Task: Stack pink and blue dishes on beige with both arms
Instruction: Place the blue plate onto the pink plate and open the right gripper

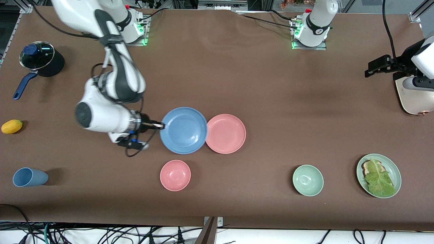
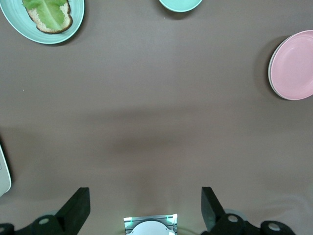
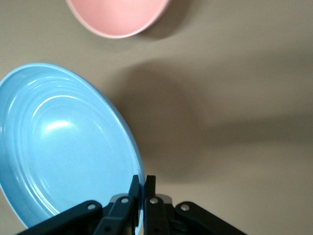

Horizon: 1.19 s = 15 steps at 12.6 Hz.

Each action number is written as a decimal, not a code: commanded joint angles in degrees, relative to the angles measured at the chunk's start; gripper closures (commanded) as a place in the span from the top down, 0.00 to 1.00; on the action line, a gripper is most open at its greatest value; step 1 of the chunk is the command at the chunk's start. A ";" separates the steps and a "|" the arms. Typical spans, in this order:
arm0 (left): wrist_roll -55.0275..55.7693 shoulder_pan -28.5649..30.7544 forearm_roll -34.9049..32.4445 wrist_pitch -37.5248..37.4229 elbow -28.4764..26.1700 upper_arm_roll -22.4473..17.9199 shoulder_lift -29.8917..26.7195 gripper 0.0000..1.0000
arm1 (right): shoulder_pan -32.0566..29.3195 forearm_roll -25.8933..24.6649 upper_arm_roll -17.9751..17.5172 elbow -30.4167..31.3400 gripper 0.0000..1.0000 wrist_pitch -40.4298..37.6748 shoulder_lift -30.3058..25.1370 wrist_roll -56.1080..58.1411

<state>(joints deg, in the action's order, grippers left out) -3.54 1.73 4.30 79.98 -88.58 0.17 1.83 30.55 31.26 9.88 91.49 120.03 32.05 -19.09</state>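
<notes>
Right gripper (image 1: 162, 126): well above the table toward the right arm's end, jaws pinched tight on the rim of the blue plate (image 1: 183, 130) — the right wrist view shows both fingers closed on that edge (image 3: 142, 188).
Blue plate: held at its rim, tilted in the right wrist view (image 3: 63, 147), its other edge overlapping the rim of the pink plate (image 1: 225, 133).
Pink plate: flat on the table mid-table, just beside the blue one toward the left arm's end; it also shows at the edge of the left wrist view (image 2: 293, 65).
Beige plate: can't pick one out in any view; there is a cream-coloured object (image 1: 412, 98) at the table's edge under the left arm, what it is I can't tell.
Left gripper (image 1: 378, 67): waiting up high over the left arm's end of the table, jaws wide apart, nothing between them (image 2: 145, 210).
Pink bowl (image 1: 175, 175): on the table, nearer the front camera than the blue plate.
Green bowl (image 1: 308, 180): near the front edge, beside the green plate (image 1: 395, 167) carrying bread and lettuce (image 1: 379, 178).
Blue cup (image 1: 30, 177): lying on its side at the right arm's end.
Lemon (image 1: 12, 126) and lidded pot (image 1: 40, 61): also at the right arm's end, farther from the front camera than the cup.
</notes>
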 commanded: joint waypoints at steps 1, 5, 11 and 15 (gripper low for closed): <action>-1.12 0.91 -1.75 -0.27 0.25 0.36 0.45 1.00 | 5.20 0.99 0.66 -1.23 0.00 8.00 3.10 -6.64; -1.12 0.82 -1.75 -0.09 0.60 0.36 0.80 1.00 | 11.98 0.90 0.66 -1.23 0.00 15.76 6.52 -11.85; -1.12 0.73 -1.40 0.00 0.78 0.36 0.89 1.00 | 13.84 0.64 0.66 -1.14 0.00 19.10 9.61 -11.76; -1.12 0.73 -1.40 0.00 0.78 0.36 0.98 1.00 | 14.01 -1.38 1.27 -1.14 1.00 17.01 8.65 -10.62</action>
<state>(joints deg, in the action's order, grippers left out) -3.59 2.27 4.30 80.06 -88.56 0.12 2.59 43.78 30.76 9.94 91.25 138.75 41.10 -30.26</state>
